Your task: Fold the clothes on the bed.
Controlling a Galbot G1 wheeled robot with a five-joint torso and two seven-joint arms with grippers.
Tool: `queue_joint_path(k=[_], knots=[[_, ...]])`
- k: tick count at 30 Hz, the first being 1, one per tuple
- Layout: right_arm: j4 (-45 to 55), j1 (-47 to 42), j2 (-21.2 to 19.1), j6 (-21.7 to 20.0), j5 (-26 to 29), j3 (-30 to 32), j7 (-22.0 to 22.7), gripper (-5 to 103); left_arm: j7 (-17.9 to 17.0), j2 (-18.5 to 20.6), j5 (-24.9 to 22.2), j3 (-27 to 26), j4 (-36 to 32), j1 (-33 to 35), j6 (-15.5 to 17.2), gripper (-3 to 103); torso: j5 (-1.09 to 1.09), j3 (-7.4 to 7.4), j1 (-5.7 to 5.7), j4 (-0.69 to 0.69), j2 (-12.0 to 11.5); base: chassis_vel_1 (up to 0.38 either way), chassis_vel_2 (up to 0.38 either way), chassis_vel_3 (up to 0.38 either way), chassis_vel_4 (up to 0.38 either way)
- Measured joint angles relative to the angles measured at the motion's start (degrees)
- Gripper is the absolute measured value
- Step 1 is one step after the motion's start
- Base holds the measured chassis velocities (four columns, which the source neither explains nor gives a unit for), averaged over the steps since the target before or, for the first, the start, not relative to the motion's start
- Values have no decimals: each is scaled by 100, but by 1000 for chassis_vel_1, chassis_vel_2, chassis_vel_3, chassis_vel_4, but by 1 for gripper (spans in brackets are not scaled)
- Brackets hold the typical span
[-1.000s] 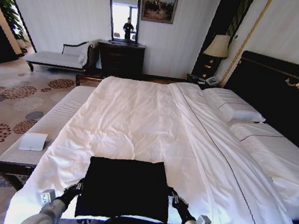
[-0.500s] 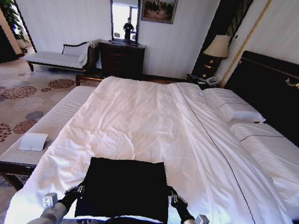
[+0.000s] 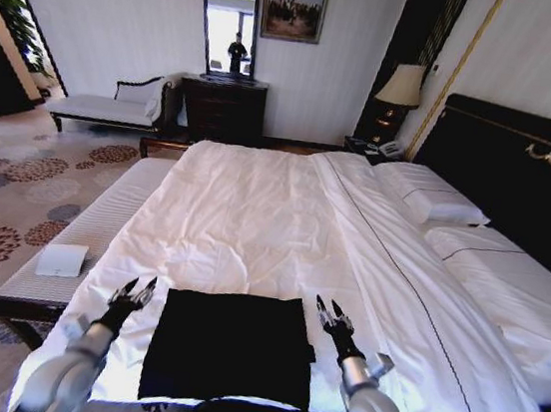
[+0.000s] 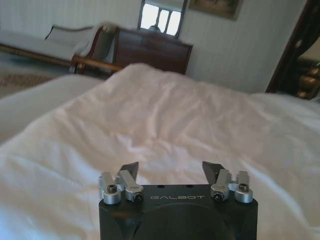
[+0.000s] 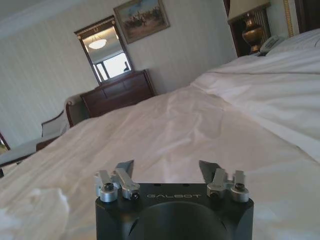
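Now the folded clothes (image 3: 230, 349) lie squarely between the left gripper (image 3: 131, 292) and right gripper (image 3: 329, 313), both spread wide, empty, equally near.

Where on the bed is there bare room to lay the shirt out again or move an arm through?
Free: the wide white duvet between the folded black T-shirt and the pillows. Also free is the long strip toward the headboard. Crowded: the near edge, where the left gripper and right gripper, both open, flank the shirt.
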Motion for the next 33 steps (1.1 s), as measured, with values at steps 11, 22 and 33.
queue_joint_path(k=[11,22,33], knots=[[-603,473,302,-35,-80,-299,-98,99,23,-318,-561,443,1259,-676,225,100,2,-1,0,1,0,0,0,0,0],[-786,546,395,-33,-144,-347,-99,100,146,-789,-663,570,1544,-791,76,90,3,-1,-1,1,0,0,0,0,0],[-778,503,394,-33,-155,-311,-73,100,165,-835,-675,565,1516,-734,1,45,1,-2,-2,1,1,0,0,0,0]])
